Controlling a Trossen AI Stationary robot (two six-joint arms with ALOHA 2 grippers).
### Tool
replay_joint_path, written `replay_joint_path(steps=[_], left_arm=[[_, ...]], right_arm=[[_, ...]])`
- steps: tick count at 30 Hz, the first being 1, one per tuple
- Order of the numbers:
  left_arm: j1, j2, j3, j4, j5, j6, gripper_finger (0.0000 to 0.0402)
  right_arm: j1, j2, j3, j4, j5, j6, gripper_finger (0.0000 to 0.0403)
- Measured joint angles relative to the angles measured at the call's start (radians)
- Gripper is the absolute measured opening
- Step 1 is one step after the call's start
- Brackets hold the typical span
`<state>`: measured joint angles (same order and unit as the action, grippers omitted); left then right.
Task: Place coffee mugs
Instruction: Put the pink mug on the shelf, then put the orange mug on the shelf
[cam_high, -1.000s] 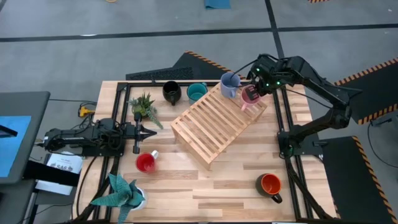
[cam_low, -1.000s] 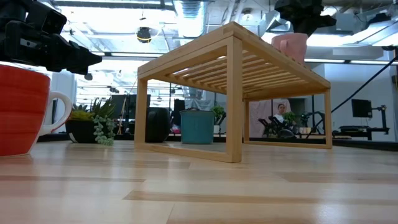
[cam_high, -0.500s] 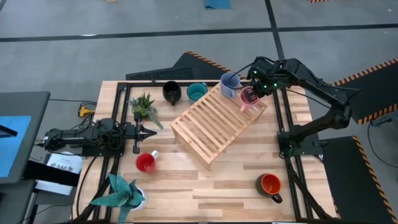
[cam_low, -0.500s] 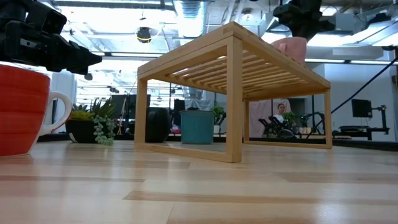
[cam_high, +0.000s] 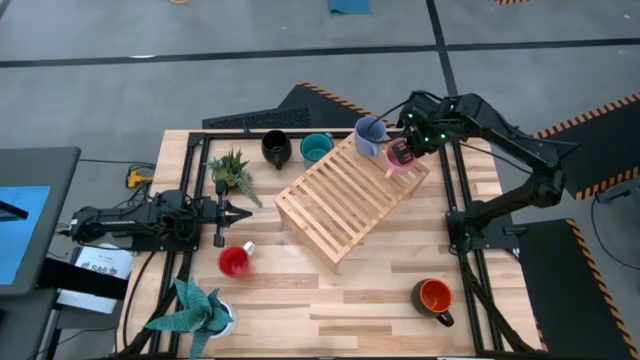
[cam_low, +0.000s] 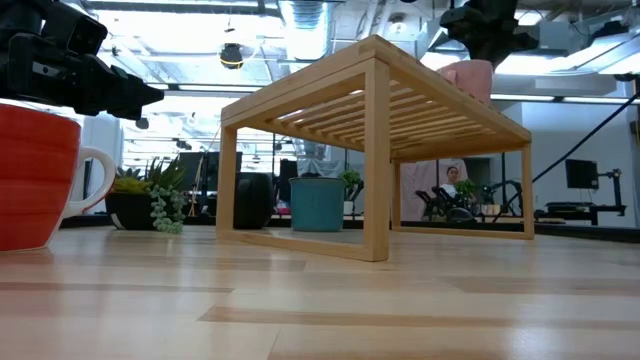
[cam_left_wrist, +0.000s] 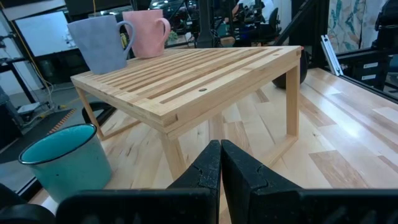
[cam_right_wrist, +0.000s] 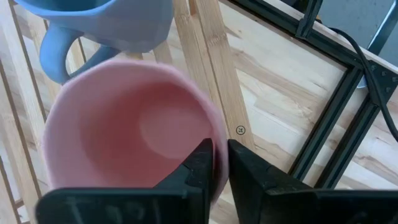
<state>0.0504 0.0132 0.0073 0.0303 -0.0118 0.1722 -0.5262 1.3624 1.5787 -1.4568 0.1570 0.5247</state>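
Note:
A slatted wooden rack (cam_high: 350, 195) stands in the middle of the table. On its far right corner stand the lavender-blue mug (cam_high: 369, 135) and the pink mug (cam_high: 400, 160). My right gripper (cam_high: 404, 151) is over the pink mug and shut on it. The black mug (cam_high: 275, 148) and the teal mug (cam_high: 315, 148) stand on the table past the rack. The red mug (cam_high: 234, 261) is near left, the orange-red mug (cam_high: 434, 297) near right. My left gripper (cam_high: 246, 212) waits shut at the left, level above the table. My right gripper holds the pink mug by its rim (cam_right_wrist: 219, 146), on the side away from the lavender-blue mug. One finger (cam_right_wrist: 198, 167) is inside the mug and one (cam_right_wrist: 245, 167) outside, coming from above and pointing down. The mug is upright, its bottom (cam_low: 472, 97) at the rack's top.
Two small potted plants stand on the table's left side, one (cam_high: 232, 170) far and one (cam_high: 195, 312) at the near edge. A black metal frame (cam_high: 462, 170) runs around the table. Bare wood lies between the rack and the orange-red mug.
My right gripper, shut on the pink mug, has sunk a little toward the rack's top. For the last half second it has kept still.

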Motion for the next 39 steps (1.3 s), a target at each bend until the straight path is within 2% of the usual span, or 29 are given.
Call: replay_joint_path(steps=[9, 16, 26, 30, 35, 39], left_arm=[[0.0, 0.0, 0.0, 0.0, 0.0, 0.0, 0.0], [0.0, 0.0, 0.0, 0.0, 0.0, 0.0, 0.0], [0.0, 0.0, 0.0, 0.0, 0.0, 0.0, 0.0], [0.0, 0.0, 0.0, 0.0, 0.0, 0.0, 0.0], [0.0, 0.0, 0.0, 0.0, 0.0, 0.0, 0.0], [0.0, 0.0, 0.0, 0.0, 0.0, 0.0, 0.0]], right_arm=[[-0.001, 0.0, 0.0, 0.009, 0.006, -0.006, 0.0158], [-0.047, 0.002, 0.028, 0.003, 0.006, -0.035, 0.0221], [-0.07, -0.003, 0.198, 0.004, 0.005, -0.045, 0.0234], [-0.006, -0.033, 0.201, 0.069, 0.006, -0.103, 0.0234], [0.147, -0.087, 0.198, 0.096, 0.015, -0.116, 0.0234], [0.339, -0.152, 0.173, 0.118, 0.153, -0.082, 0.0234]])
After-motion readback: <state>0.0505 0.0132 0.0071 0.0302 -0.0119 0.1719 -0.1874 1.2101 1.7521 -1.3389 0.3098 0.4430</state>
